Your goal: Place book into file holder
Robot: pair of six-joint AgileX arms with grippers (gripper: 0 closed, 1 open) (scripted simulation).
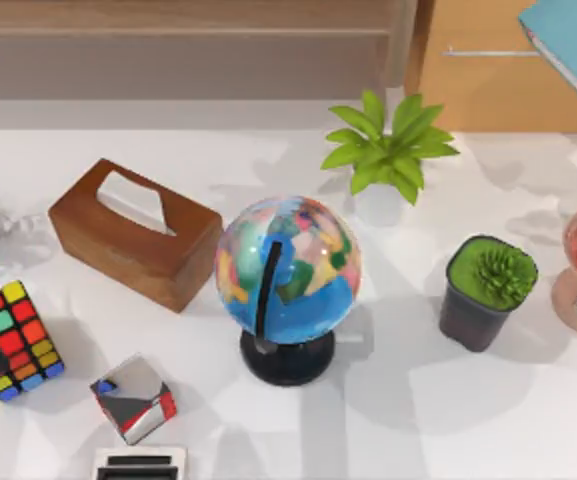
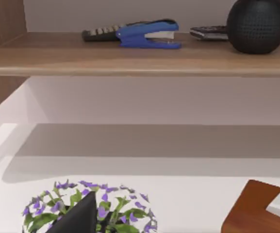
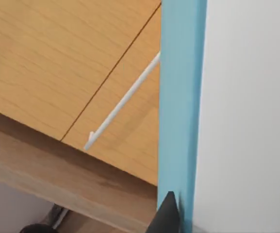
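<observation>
Black, matte, angular fingertip of the right tool (image 3: 168, 213); likewise a dark wedge-shaped left tool (image 2: 81, 216).

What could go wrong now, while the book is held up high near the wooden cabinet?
1. The book sits at the far right, over the wooden cabinet; its corner might strike the white handle.
2. In the right wrist view only a dark fingertip shows at the book's edge, so the thin book may slip or tilt.

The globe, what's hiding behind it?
Behind the globe sits a leafy green plant on the white table, with a wooden cabinet farther back. The patch of table right behind the globe is covered by the ball itself.
</observation>
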